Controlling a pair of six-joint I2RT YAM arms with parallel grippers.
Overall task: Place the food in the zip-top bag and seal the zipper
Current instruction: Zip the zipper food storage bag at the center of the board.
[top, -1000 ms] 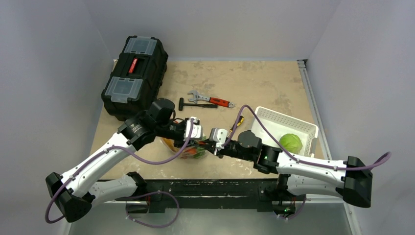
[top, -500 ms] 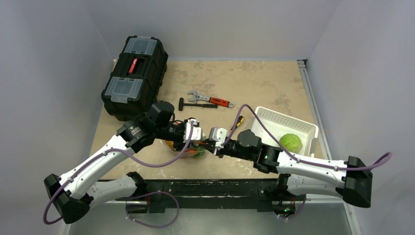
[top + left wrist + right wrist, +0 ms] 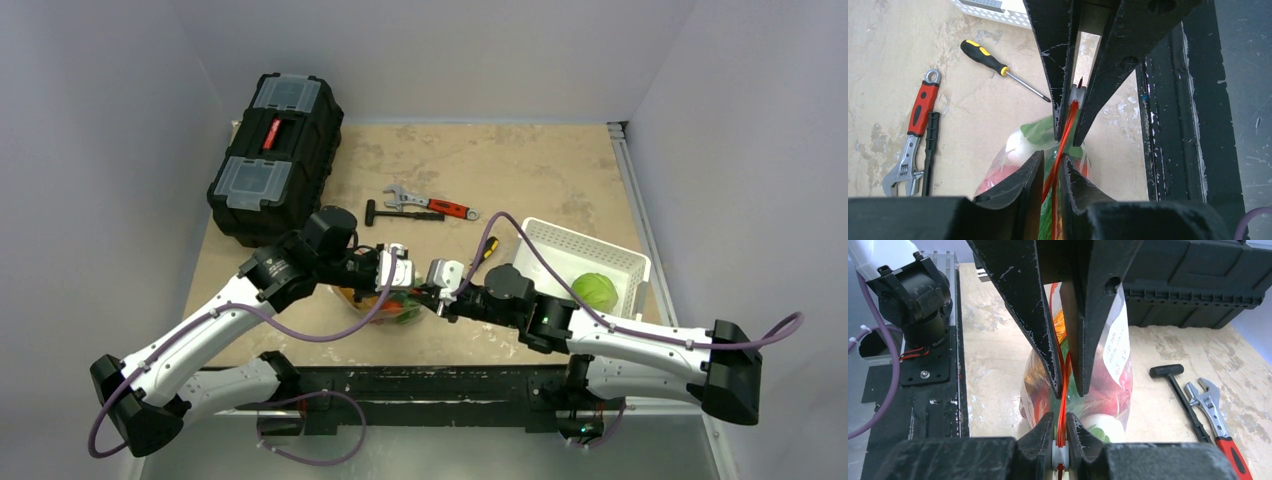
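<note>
Orange-red and pulled taut, the zipper [image 3: 1064,131] is what both arms are holding. I have the left pincer [image 3: 1051,165] clenched on the strip towards one end. The right pincer [image 3: 1060,424] is clenched on it further along, with the white slider [image 3: 1060,456] caught between its fingers. The hold makes sense to me: one side anchors the strip so the other can draw the slider along it, and the zip-top bag [image 3: 1115,365] hangs mouth-up beneath the two. The food [image 3: 1096,421] shows through the clear plastic as reds, greens and something pale. The bag sits on the surface [image 3: 520,170] near the front edge, between the two wrists. A green round thing [image 3: 596,292] lies in the white basket [image 3: 560,250], outside the bag. The black fingers hide most of the strip in both wrist views, so I can't say for sure how much of the mouth is pressed closed. From above the wrists cover only part of the bag, and the fingers hide some of it in the close views.
</note>
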